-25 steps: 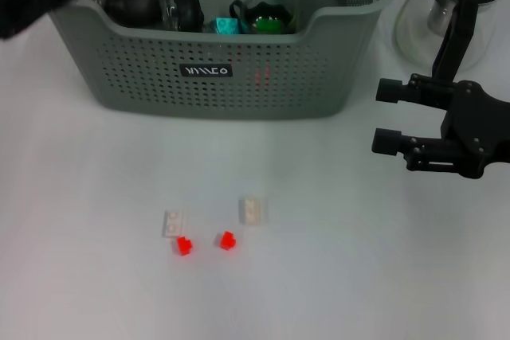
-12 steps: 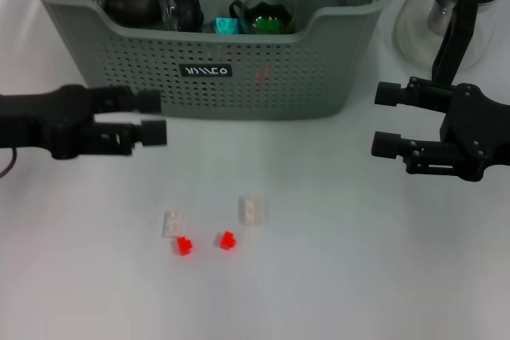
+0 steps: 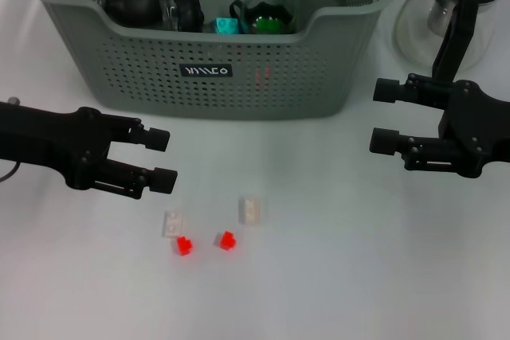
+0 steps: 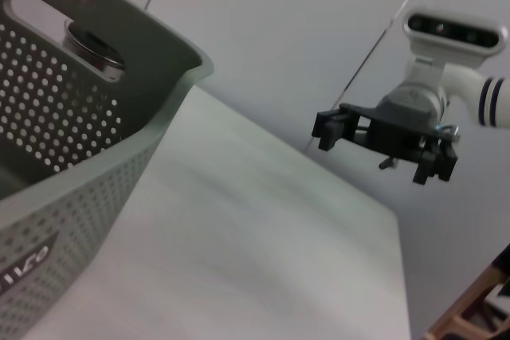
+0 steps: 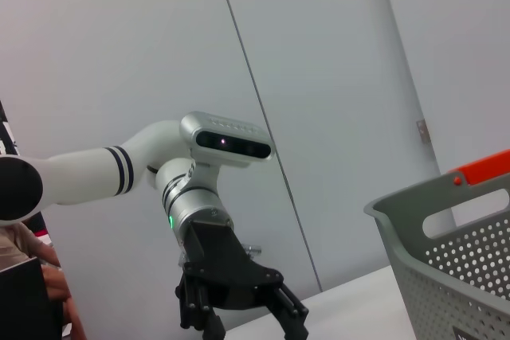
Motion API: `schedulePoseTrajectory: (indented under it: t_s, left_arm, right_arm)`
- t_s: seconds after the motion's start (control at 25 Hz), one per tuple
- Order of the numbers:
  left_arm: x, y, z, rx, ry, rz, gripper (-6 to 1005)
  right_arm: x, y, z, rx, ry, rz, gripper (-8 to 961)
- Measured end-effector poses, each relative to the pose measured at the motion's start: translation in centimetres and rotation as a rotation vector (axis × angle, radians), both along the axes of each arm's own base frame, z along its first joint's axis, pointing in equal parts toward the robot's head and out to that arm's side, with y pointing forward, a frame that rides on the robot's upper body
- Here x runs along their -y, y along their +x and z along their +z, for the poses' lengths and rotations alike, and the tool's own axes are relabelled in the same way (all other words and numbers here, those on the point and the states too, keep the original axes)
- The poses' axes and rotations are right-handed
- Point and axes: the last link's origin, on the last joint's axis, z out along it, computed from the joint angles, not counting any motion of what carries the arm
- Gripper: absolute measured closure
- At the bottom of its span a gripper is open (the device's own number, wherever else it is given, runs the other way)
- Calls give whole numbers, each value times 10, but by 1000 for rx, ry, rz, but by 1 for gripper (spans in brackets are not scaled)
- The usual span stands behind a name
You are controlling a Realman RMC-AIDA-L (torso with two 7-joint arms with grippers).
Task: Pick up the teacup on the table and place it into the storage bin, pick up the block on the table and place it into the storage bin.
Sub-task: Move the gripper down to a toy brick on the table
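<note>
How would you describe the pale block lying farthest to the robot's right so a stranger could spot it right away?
Start at the storage bin at the back of the table and come forward, past its black label, to the small cluster of blocks. The one you want is the pale block, nearest the right pincer. Unlike the two red blocks and the other pale block, it sits alone and closest to the bin.

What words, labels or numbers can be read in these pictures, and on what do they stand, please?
Small black label on the front wall of the storage bin: white lettering, too stylised and small to read with certainty.
Left wrist view: the label's edge shows only partial strokes, unreadable.
No other text is visible.
</note>
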Motion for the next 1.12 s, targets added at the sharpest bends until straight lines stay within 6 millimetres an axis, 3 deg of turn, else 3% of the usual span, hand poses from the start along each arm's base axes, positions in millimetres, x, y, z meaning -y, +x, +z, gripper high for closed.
schedulePoseTrajectory:
  t_s: [0.2,0.48,0.84,1.12]
  left_arm:
    - [-2,9,-2,-53,2,-55,164]
    - [-3,23,-10,-326,-63,-166,165]
    - [-8,38,-33,-565,-50,-270,166]
    - [-10,41,-53,-655,-56,-328,167]
  right_arm:
    - [0,0,1,-4,-2,-6,102]
    - [-3,-3,2,-5,-4,-3,103]
    - [-5,-6,1,-5,-2,2,102]
    - [-6,-7,0,-8,-5,4,102]
